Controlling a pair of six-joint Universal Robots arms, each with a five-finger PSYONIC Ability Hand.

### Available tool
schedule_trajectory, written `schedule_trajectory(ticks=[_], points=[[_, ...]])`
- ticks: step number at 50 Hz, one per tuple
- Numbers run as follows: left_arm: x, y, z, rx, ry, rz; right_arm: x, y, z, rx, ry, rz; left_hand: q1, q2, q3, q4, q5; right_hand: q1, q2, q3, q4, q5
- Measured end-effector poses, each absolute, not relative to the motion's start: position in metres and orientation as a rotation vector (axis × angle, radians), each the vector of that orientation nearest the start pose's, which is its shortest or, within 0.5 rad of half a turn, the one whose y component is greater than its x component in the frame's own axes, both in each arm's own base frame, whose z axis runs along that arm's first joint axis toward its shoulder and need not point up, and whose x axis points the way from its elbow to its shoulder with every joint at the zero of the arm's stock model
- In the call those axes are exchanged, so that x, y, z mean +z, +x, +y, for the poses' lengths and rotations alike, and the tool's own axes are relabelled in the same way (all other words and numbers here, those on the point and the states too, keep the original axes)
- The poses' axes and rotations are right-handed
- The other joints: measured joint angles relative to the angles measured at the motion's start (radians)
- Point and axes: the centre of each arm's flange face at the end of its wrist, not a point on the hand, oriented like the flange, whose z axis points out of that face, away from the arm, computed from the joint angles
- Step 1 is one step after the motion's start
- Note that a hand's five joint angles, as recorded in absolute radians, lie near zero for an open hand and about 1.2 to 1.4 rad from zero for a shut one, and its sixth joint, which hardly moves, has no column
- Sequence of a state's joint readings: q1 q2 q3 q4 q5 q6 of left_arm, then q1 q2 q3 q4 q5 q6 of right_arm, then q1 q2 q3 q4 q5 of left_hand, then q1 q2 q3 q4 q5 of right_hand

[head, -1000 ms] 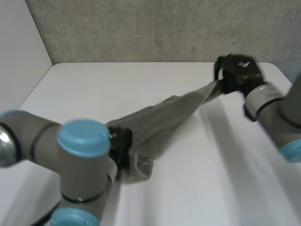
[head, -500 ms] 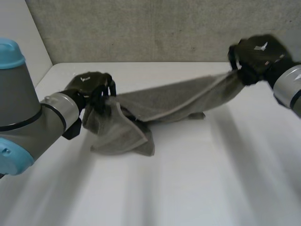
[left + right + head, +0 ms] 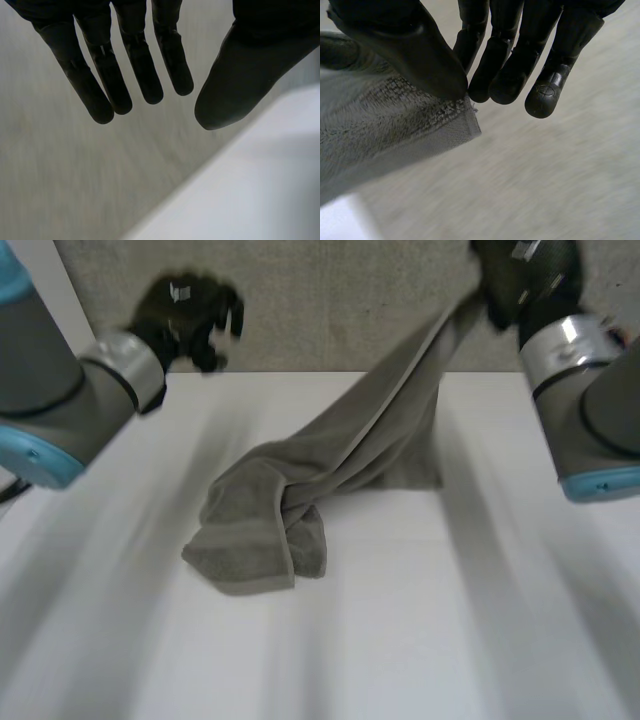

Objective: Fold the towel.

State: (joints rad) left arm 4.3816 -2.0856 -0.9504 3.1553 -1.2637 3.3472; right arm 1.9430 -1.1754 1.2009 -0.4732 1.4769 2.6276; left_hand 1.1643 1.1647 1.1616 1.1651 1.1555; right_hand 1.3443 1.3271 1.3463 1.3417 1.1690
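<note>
Towel (image 3: pixel 262 530), limp and light, sags from upper right of the frame to a crumpled heap on the table (image 3: pixel 450 640) at centre. The right hand (image 3: pixel 520 275) pinches a hemmed corner between thumb and fingers. The left hand (image 3: pixel 190 315), at upper left, is curled and empty. Its best hold is probably another corner.

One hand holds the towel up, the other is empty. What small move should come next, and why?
Probably lower the left hand to the heaped end of the towel and take a second corner. Its fingers are bent and empty, while the right hand pinches one corner high up, so the towel hangs as a bunched strip heaped on the table.
</note>
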Motion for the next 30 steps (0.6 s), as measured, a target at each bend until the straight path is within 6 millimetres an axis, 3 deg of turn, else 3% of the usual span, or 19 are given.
schedule_trajectory(ticks=[3,5,10,13,17,21,24,27,30], points=[[0.345,-0.292,-0.346,-2.727,1.079,1.981,0.359,0.278,-0.337,-2.780,-0.714,1.389,0.001,0.004,0.002,0.004,0.004,0.000,0.000,0.000,0.000,0.005],[0.358,-0.289,-0.342,-2.803,1.131,1.964,0.365,0.276,-0.330,-2.778,-0.686,1.380,0.001,0.006,0.004,0.005,0.005,0.001,0.000,0.000,0.000,0.005],[0.358,-0.275,-0.343,-2.846,1.154,2.099,0.359,0.271,-0.319,-2.696,-0.743,1.478,-0.001,0.002,0.003,0.001,0.003,0.001,0.000,0.001,0.000,0.005],[0.341,-0.265,-0.346,-2.798,1.104,2.261,0.347,0.270,-0.313,-2.603,-0.820,1.581,-0.087,-0.088,-0.087,-0.082,-0.071,0.001,0.002,0.001,0.000,0.005],[0.300,-0.257,-0.343,-2.630,0.975,2.532,0.321,0.267,-0.306,-2.455,-0.924,1.719,-0.520,-0.509,-0.511,-0.517,-0.503,0.001,0.009,0.001,0.000,0.005],[0.262,-0.254,-0.332,-2.438,0.848,2.728,0.302,0.264,-0.303,-2.365,-0.973,1.800,-0.636,-0.640,-0.646,-0.635,-0.649,0.001,0.009,0.001,0.000,0.005],[0.238,-0.257,-0.317,-2.299,0.778,2.832,0.290,0.260,-0.303,-2.322,-0.993,1.847,-0.715,-0.716,-0.723,-0.711,-0.730,0.001,0.009,0.002,0.000,0.005],[0.212,-0.269,-0.290,-2.139,0.737,2.915,0.277,0.254,-0.304,-2.295,-1.009,1.899,-0.799,-0.798,-0.816,-0.803,-0.826,0.001,0.009,0.002,0.000,0.005],[0.200,-0.277,-0.271,-2.061,0.735,2.940,0.272,0.250,-0.306,-2.287,-1.016,1.926,-0.805,-0.812,-0.822,-0.804,-0.835,0.001,0.009,0.002,0.000,0.005]])
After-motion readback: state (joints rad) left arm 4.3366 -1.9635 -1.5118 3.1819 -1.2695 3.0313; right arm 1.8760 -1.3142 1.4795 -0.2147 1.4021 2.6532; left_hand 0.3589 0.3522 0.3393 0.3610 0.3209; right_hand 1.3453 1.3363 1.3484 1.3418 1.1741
